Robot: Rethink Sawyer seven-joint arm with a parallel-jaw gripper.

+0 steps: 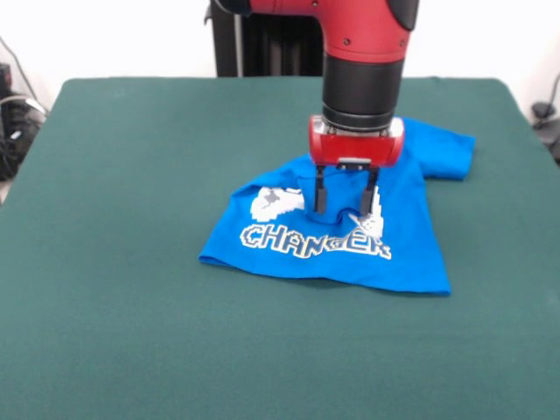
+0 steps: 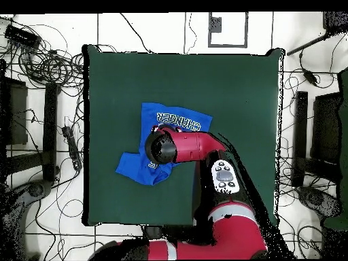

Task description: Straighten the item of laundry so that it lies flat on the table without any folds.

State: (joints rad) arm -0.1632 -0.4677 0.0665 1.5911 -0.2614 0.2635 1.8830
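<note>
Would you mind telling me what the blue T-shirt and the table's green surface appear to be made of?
T-shirt: soft knit fabric, probably cotton, matte; it creases and drapes under the gripper. Table: looks like a felt-like cloth cover, matte and even, without shine.

The red arm (image 2: 194, 146) reaches over the blue T-shirt (image 2: 139, 166) lying rumpled left of centre on the green table (image 2: 238, 88).

Blue T-shirt (image 1: 398, 254): white pixel lettering "CHANGER" legible across front, just below my gripper (image 1: 346, 203); print above it partly hidden, unreadable. No other text legible.
</note>
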